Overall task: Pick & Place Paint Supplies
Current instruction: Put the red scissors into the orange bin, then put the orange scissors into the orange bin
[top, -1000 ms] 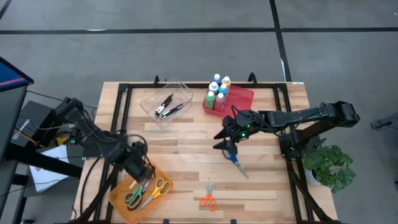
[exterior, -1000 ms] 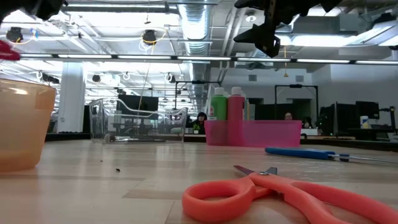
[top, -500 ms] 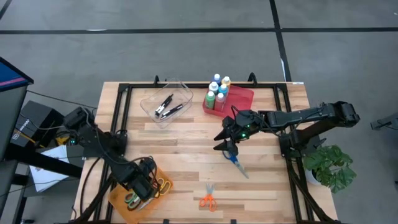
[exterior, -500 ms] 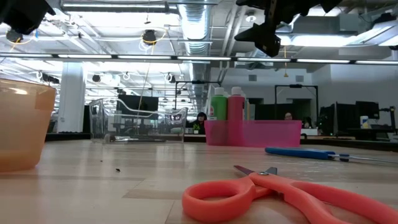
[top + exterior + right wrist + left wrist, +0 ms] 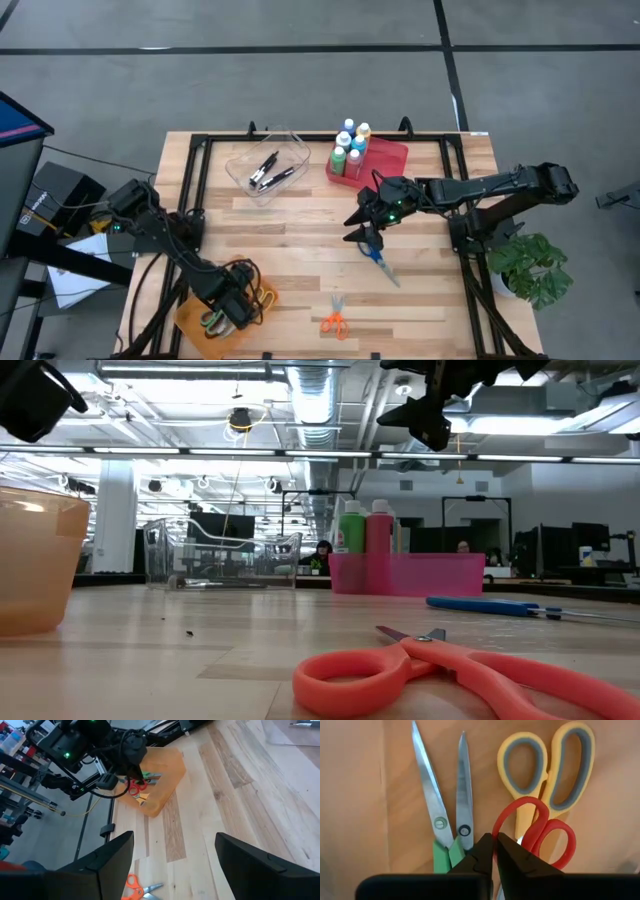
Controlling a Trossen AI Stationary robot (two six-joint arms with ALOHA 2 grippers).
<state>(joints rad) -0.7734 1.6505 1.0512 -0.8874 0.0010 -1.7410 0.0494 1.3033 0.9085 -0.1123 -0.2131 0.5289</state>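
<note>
Several paint bottles (image 5: pixel 350 145) with white caps stand upright in a pink tray (image 5: pixel 388 160) at the table's far side; the low view shows a green and a pink bottle (image 5: pixel 352 525). My left gripper (image 5: pixel 232 300) is down inside the orange bin (image 5: pixel 192 318) near the table's left near corner, shut on red scissors (image 5: pixel 540 837). My right gripper (image 5: pixel 365 228) hangs open above the table's middle, over blue scissors (image 5: pixel 378 258) and short of the pink tray. Neither gripper touches a bottle. My left gripper (image 5: pixel 495 842) pinches one red handle ring (image 5: pixel 496 822) of the scissors between its two fingers, coming from above and pointing down into the bin. The red handles lie over the yellow-and-grey scissors (image 5: pixel 555 775). The gripper hides the blades.
Green-handled scissors (image 5: pixel 442 827) also lie in the orange bin. Orange scissors (image 5: pixel 335 320) lie near the table's near edge. A clear bin with dark pens (image 5: pixel 268 165) sits left of the pink tray. Bare wood lies between the bins and the arms.
My left gripper has moved toward the table's near edge and down into the orange bin, carrying the red scissors with it and only now starting to open. The right arm has kept still.
</note>
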